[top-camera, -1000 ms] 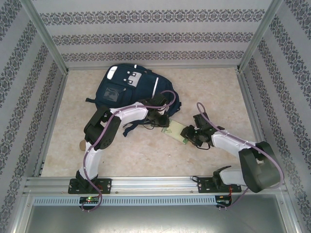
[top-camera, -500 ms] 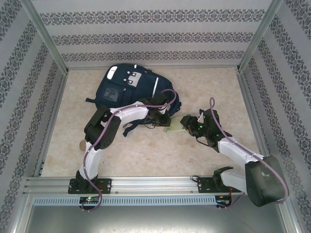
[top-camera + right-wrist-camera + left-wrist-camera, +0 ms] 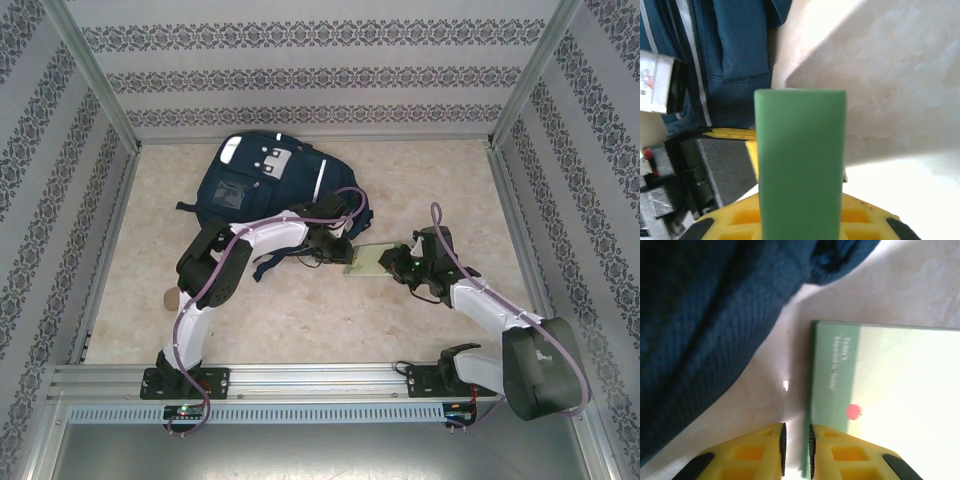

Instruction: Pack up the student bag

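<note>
The navy student bag [image 3: 265, 180] lies flat at the back left of the table, its white-grey patches toward the far wall. Its fabric shows in the left wrist view [image 3: 705, 315] and its striped side in the right wrist view [image 3: 735, 50]. My right gripper [image 3: 392, 264] is shut on a green book [image 3: 365, 260], held edge-on between the fingers [image 3: 800, 165] and pointing at the bag's lower right corner. My left gripper [image 3: 340, 250] hovers beside that corner over the book's left edge [image 3: 890, 400]. Its jaws [image 3: 796, 450] are nearly together with only a thin slit, holding nothing.
A small tan object [image 3: 170, 297] lies by the left wall near the left arm's elbow. Patterned walls enclose the table on three sides, and a metal rail [image 3: 320, 378] runs along the front. Bare tabletop spreads right of the book and in front of both arms.
My right gripper has lifted the green book a little, near the bag's lower right corner, next to the left gripper. The left arm has barely moved.
</note>
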`<act>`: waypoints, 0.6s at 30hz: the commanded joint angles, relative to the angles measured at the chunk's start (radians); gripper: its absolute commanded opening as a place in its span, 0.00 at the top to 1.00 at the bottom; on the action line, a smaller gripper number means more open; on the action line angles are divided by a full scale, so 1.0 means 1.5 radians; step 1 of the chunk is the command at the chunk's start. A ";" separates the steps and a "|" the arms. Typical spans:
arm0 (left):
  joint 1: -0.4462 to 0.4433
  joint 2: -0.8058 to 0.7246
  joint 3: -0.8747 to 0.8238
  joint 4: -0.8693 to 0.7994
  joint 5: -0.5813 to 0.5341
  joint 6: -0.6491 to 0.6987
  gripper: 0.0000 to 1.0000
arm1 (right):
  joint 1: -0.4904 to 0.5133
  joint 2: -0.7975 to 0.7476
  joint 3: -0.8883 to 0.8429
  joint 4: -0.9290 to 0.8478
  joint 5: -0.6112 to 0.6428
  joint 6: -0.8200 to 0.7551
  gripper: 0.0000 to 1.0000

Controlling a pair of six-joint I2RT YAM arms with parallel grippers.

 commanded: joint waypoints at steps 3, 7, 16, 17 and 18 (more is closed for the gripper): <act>-0.008 -0.007 0.030 -0.065 -0.016 0.014 0.76 | -0.024 -0.031 0.013 -0.068 -0.003 -0.049 1.00; -0.007 -0.051 0.076 -0.106 -0.035 0.024 0.72 | -0.048 -0.082 0.009 -0.100 -0.008 -0.059 1.00; 0.020 -0.060 0.252 -0.210 -0.222 0.108 0.66 | -0.081 -0.161 0.001 -0.104 -0.044 -0.043 1.00; 0.022 -0.049 0.280 -0.217 -0.254 0.120 0.66 | -0.081 -0.168 0.003 -0.107 -0.046 -0.044 1.00; 0.023 -0.034 0.303 -0.225 -0.288 0.132 0.65 | -0.082 -0.172 0.005 -0.109 -0.046 -0.043 1.00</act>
